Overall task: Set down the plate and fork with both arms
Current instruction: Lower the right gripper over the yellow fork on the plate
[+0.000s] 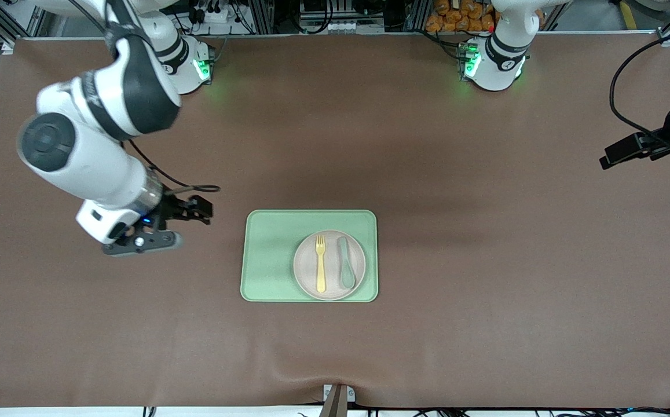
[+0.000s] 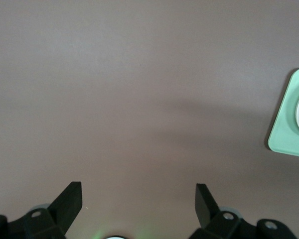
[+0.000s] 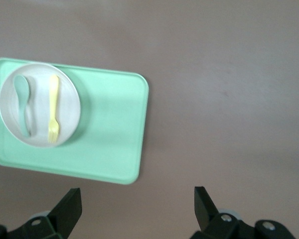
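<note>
Plain brown counter [image 1: 427, 174], unpatterned. Light green tray [image 1: 271, 255], pale beige-pink plate [image 1: 329, 289] on it, both plain. Pale yellow fork [image 1: 321, 263]; muted teal-green spoon [image 1: 346, 263]. White arms with dark grey joints, green glow at both bases. Black right claw [image 3: 137, 205] and black left claw [image 2: 138, 199].
</note>
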